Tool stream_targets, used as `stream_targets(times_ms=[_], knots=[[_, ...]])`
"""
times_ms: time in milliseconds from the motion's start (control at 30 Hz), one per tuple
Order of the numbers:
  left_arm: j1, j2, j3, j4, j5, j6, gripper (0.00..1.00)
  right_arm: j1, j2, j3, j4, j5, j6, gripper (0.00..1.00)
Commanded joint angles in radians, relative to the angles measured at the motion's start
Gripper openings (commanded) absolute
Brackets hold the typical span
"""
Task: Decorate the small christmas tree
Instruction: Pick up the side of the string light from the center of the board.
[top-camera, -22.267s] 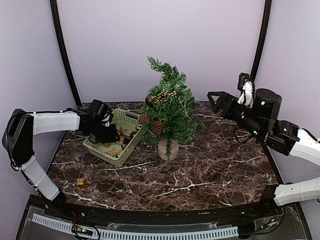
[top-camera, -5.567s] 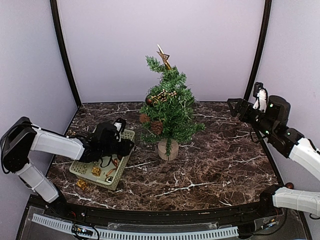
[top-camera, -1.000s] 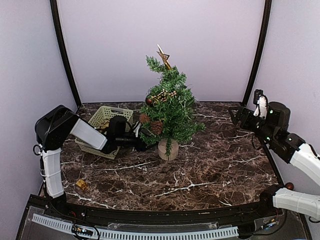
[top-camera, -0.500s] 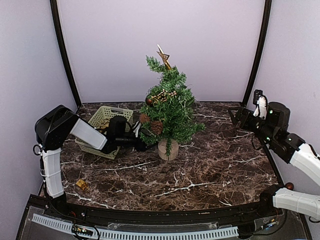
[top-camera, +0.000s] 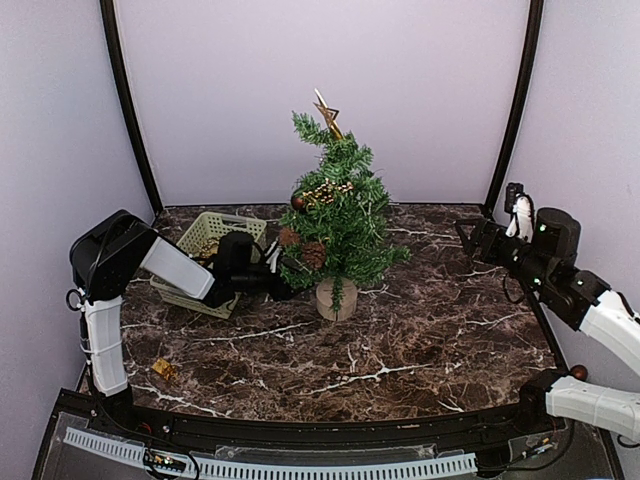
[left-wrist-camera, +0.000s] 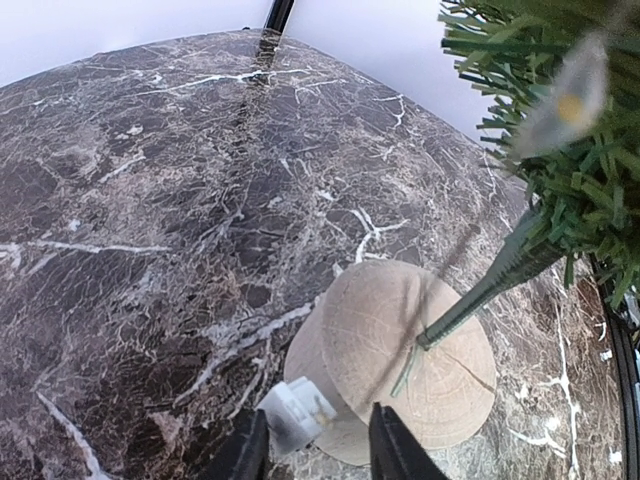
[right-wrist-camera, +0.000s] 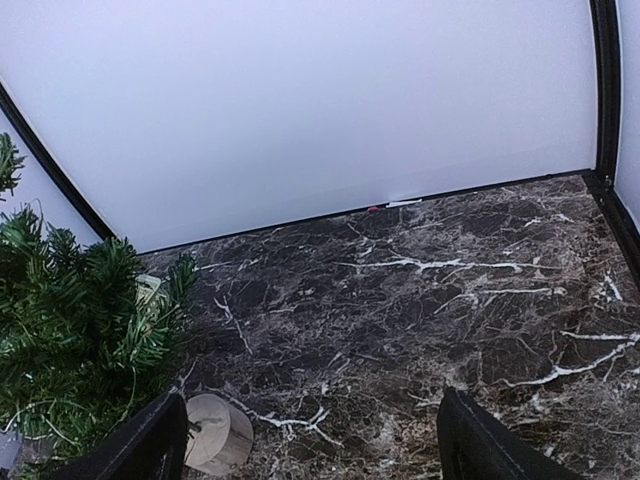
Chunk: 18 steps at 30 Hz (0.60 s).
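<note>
Dark marble table (top-camera: 430, 335) carries the tree (top-camera: 340, 225) upright at centre on its round wooden base (left-wrist-camera: 410, 365), with a basket (top-camera: 212, 236) near its left. Left gripper (left-wrist-camera: 318, 448) sits low beside the base, fingers narrowly apart, a small white piece (left-wrist-camera: 295, 415) at their tips; whether they grip it cannot be told. Right gripper (right-wrist-camera: 312, 428) is raised at far right, well apart from the tree, fingers wide.

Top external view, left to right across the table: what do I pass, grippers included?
pale green basket → left gripper → small christmas tree → right gripper. The small gold ornament near the front edge overlaps the basket sideways, so it has no sure place in the order.
</note>
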Motion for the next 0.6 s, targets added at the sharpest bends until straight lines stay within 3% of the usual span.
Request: stream_targets(times_ms=[0,133,400,567], knots=[[-0.013,-0.005,0.031,-0.002,-0.021,-0.007,0.39,0.0,-0.039,-0.036,0.029,-0.039,-0.019,0.87],[-0.017,-0.003,0.048,-0.026,-0.053,0.002,0.42,0.0,-0.066,-0.052,0.026,-0.039,-0.018,0.87],[-0.031,-0.004,0.065,-0.088,-0.143,0.026,0.37,0.005,-0.083,-0.074,0.024,-0.086,-0.03,0.86],[-0.045,-0.003,0.069,-0.116,-0.206,0.042,0.43,0.01,-0.099,-0.084,0.028,-0.093,-0.034,0.86]])
